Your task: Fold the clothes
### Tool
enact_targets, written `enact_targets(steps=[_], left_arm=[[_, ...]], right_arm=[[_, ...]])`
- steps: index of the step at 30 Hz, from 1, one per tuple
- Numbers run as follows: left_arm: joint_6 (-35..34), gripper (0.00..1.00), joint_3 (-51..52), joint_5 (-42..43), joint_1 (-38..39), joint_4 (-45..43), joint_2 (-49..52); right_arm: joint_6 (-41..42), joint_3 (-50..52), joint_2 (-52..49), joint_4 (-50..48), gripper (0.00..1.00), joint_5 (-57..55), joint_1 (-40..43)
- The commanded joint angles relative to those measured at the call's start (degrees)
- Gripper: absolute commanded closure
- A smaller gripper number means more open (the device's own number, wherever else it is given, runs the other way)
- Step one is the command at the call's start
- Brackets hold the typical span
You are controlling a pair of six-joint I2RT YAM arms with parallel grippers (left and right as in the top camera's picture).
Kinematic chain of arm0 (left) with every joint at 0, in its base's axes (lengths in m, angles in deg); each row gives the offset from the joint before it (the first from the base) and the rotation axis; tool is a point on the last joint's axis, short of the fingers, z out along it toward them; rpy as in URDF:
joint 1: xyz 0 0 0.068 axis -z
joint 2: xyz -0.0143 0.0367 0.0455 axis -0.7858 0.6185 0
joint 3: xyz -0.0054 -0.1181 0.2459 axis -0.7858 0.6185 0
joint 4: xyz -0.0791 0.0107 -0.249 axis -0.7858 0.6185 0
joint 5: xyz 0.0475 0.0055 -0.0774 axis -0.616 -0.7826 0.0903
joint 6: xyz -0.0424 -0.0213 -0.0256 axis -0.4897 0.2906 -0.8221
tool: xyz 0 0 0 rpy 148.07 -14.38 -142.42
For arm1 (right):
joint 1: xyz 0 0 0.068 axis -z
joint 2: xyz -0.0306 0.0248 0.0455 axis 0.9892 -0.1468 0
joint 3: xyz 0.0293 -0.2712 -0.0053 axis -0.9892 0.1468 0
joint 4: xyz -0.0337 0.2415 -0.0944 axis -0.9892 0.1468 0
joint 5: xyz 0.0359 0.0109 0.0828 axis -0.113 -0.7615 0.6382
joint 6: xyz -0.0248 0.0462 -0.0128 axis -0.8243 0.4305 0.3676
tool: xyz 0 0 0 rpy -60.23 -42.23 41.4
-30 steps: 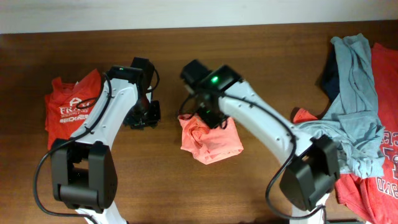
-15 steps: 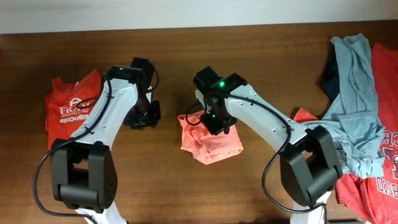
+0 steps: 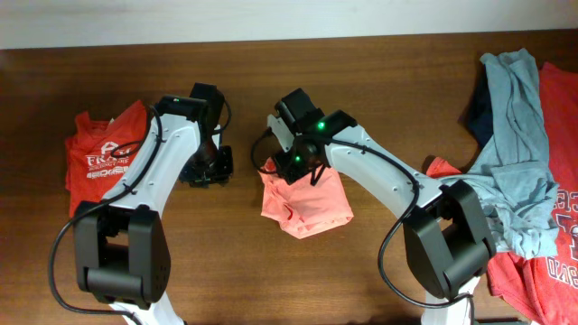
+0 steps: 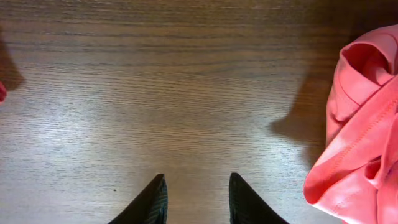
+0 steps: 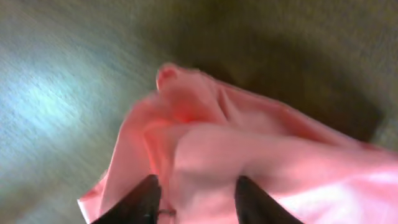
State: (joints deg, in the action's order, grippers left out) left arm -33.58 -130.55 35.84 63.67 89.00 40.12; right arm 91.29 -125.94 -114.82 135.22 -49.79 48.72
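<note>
As the overhead looks straight down, we log the salmon-pink shirt (image 3: pixel 309 206) bunched into a rough block near the middle of the wooden counter (image 3: pixel 361 81). The right end effector (image 3: pixel 292 171) sits over that shirt's upper-left corner. The left end effector (image 3: pixel 207 170) is to the left of it, over bare wood. A folded red-orange shirt (image 3: pixel 97 158) with white print lies at the left side. At the far right we mark a loose heap: a grey-teal shirt (image 3: pixel 519 135) draped over a red shirt (image 3: pixel 562 99), with a navy shirt (image 3: pixel 477 113) peeking out at the heap's left edge.

Left wrist view: the left end effector (image 4: pixel 196 200) is partly open. Its fingers (image 4: pixel 154 205) stand apart over bare counter (image 4: pixel 155 93) with nothing between them. The salmon-pink shirt (image 4: pixel 360 143) shows a rolled edge at the right, clear of the fingers.

Right wrist view, blurred: the right end effector (image 5: pixel 196 200) is partly open, and the salmon-pink shirt (image 5: pixel 261 149) fills the gap between its fingers (image 5: pixel 142 204). We cannot tell whether the cloth is actually pinched.
</note>
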Motion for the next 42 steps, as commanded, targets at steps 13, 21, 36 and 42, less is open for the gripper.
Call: enact_targets(steps=[13, 21, 36, 42], left_arm=[[24.7, 0.62, -7.3, 17.5, 8.7, -5.4, -1.8], [16.7, 0.62, -6.5, 24.2, 12.3, -16.5, 0.3], [14.4, 0.62, -6.5, 11.0, 12.2, -17.0, 13.6], [14.5, 0.62, -8.2, 11.2, 12.2, -14.9, 12.7]], right_arm=[[1.8, -10.0, 18.1, 19.4, 0.47, -8.7, 21.3], [-1.9, -8.6, 17.4, 25.1, 0.48, -8.7, 26.2], [-3.4, -8.6, 17.4, 26.8, 0.48, -8.7, 26.2], [-3.4, -8.6, 17.4, 27.0, 0.48, -8.7, 26.2]])
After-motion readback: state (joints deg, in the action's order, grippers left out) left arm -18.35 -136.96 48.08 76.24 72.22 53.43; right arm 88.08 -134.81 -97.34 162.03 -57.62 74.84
